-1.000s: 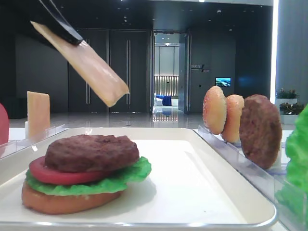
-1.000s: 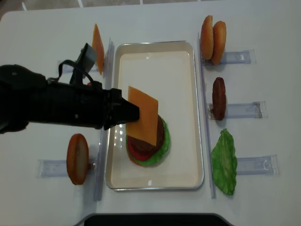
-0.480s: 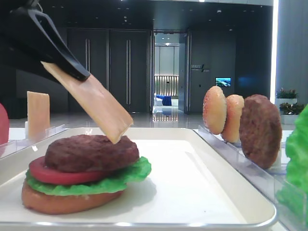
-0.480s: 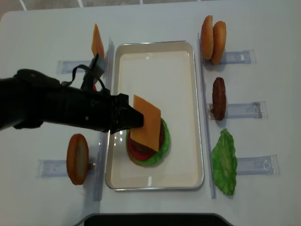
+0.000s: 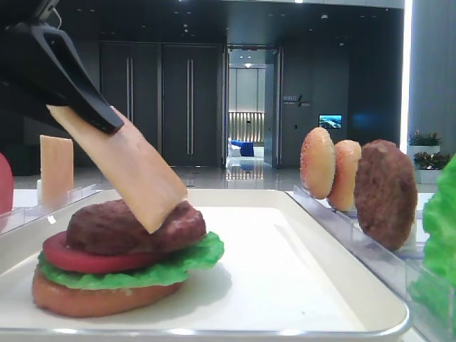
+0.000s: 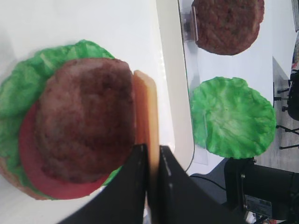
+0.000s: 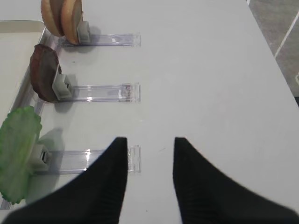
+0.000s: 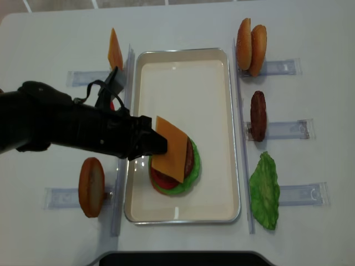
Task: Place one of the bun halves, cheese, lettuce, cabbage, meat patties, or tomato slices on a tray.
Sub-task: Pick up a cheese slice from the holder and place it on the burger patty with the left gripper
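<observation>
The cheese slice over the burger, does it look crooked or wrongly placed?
Yes. The cheese is steeply tilted: its lower edge rests on the patty while the shut left gripper holds the upper edge high. Nothing else looks odd.

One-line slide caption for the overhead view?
Left pincer lowers a cheese slice onto the burger stack in the tray.

Low table-level view, overhead view, two wrist views; tray shared.
</observation>
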Controlling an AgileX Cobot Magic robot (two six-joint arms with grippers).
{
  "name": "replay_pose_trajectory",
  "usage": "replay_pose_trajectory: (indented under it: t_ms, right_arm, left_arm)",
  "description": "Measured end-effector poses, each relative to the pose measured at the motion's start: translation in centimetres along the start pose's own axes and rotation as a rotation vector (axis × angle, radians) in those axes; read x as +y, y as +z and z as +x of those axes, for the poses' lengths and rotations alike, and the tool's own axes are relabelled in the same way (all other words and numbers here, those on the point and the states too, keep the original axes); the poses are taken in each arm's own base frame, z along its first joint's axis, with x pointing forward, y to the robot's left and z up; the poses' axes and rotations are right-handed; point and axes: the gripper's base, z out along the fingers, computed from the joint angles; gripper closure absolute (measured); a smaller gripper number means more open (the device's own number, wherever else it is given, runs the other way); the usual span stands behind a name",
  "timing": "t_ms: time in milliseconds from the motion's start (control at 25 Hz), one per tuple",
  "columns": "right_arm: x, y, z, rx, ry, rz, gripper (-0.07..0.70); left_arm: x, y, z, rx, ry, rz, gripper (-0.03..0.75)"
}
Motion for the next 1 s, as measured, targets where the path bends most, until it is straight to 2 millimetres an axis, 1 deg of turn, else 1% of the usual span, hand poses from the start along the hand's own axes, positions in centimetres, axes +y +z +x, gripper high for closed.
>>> replay_pose_trajectory:
  t_ms: [760, 1000]
  right_arm:
    - [0.0, 0.0, 0.0, 0.0, 0.0, 0.0, 0.395]
    - [0.0, 0.0, 0.0, 0.0, 0.0, 0.0, 0.395]
  left_arm:
    - [-0.07, 0.02, -0.27, -0.029, 0.007, 0.009, 0.69]
    - [0.3, 0.76, -0.28, -0.006, -0.003, 0.034, 0.69]
